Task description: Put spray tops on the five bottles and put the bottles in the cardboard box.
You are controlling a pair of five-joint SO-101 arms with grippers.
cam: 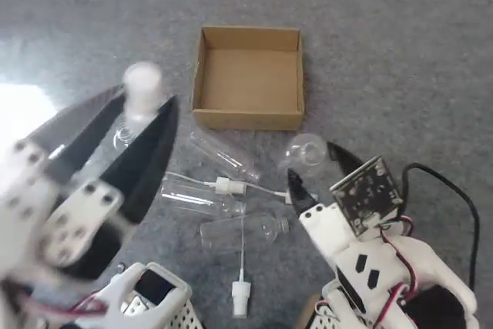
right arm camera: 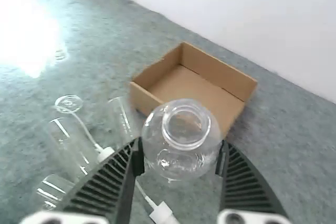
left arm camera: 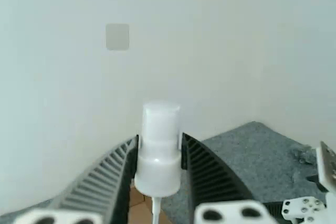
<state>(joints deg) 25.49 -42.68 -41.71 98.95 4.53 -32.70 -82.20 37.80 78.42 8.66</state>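
The left gripper (cam: 145, 105) is clamped on a white spray top (left arm camera: 159, 150), held above the mat in front of the cardboard box (cam: 248, 82), off its left corner. The right gripper (right arm camera: 178, 156) grips a clear round bottle (right arm camera: 181, 140) upright with its neck uncapped, just in front of the box's right corner. Other bottles (cam: 202, 194) lie on the mat (cam: 400, 75) in front of the box.

Looks like a small robotics test bench, lab or hobby-room kind of setup. The table's covered in grey felt (cam: 408, 52), with a plain white wall (left arm camera: 236, 51) at the far edge and a little blank plate (left arm camera: 117, 36) on it. The right arm (cam: 385, 267) has a bare circuit board (cam: 368, 194) and loose wires (cam: 456, 194).
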